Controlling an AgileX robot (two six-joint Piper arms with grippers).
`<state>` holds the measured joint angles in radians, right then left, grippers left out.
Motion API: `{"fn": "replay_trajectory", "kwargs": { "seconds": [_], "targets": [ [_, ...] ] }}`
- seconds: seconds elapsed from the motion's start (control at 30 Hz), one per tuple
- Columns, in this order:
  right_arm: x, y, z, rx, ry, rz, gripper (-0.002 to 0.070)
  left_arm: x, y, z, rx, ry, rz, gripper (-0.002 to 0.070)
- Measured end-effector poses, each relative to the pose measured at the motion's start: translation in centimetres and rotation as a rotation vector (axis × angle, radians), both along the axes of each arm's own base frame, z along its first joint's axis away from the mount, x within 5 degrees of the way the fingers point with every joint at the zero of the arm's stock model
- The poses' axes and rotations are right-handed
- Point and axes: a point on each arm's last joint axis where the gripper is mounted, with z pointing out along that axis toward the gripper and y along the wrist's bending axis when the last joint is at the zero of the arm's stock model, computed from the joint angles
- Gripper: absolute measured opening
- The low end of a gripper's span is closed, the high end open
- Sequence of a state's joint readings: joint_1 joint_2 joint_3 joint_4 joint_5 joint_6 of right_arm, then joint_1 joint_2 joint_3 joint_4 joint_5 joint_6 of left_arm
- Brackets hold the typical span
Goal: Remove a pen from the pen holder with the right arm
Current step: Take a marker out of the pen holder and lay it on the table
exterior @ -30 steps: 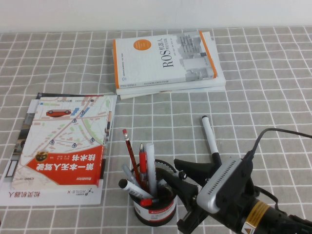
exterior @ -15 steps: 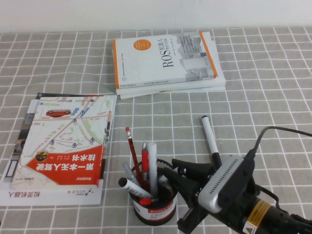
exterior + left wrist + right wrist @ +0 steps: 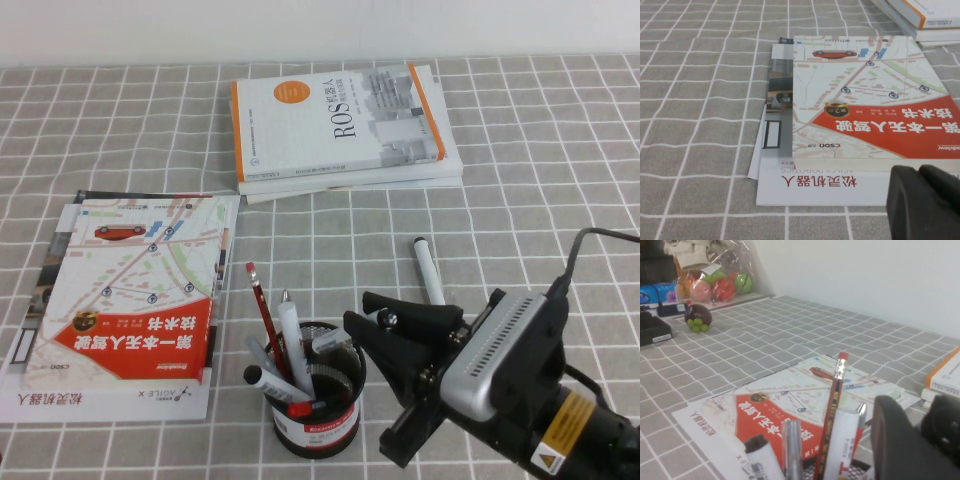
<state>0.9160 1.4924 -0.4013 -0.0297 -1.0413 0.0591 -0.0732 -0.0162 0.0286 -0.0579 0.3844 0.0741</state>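
Beside the holder (image 3: 320,425), my right gripper (image 3: 360,311) hovered at the pens (image 3: 290,325); its grip I could not tell. My left gripper (image 3: 922,197) hung by a book (image 3: 875,125).

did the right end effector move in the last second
Yes. The right end effector moved right and toward the table's far side, judged against the pen holder. The left end effector hangs by the red book.

Pens (image 3: 290,328) in holder (image 3: 318,432); books (image 3: 340,125) behind
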Motion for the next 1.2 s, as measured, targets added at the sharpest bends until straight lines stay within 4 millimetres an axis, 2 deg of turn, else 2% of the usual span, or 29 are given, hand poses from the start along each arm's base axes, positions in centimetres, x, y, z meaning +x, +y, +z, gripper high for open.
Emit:
{"fn": "replay_trajectory", "kwargs": {
  "seconds": [0.27, 0.47, 0.53, 0.63, 0.9, 1.03, 1.2],
  "targets": [
    [-0.9, -1.1, 2.1, -0.036, 0.013, 0.004, 0.0099, 0.0, 0.0, 0.0, 0.000, 0.000, 0.000, -0.0003],
    [-2.1, -2.7, 4.6, -0.019, 0.021, -0.001, 0.0099, 0.0, 0.0, 0.0, 0.000, 0.000, 0.000, -0.0003],
    [-2.3, -3.2, 5.4, -0.051, 0.073, -0.019, 0.0099, 0.0, 0.0, 0.0, 0.000, 0.000, 0.000, -0.0003],
    [-2.4, -3.8, 7.2, -0.105, 0.197, -0.048, 0.0099, 0.0, 0.0, 0.0, 0.000, 0.000, 0.000, -0.0003],
    [-3.3, -4.5, 13.9, -0.195, 0.298, -0.025, 0.0099, 0.0, 0.0, 0.0, 0.000, 0.000, 0.000, -0.0003],
    [-3.0, -5.3, 15.7, -0.255, 0.349, -0.057, 0.0099, 0.0, 0.0, 0.0, 0.000, 0.000, 0.000, -0.0003],
    [-1.7, -7.1, 16.5, -0.277, 0.446, -0.178, 0.0099, 0.0, 0.0, 0.0, 0.000, 0.000, 0.000, -0.0003]
  ]
}}
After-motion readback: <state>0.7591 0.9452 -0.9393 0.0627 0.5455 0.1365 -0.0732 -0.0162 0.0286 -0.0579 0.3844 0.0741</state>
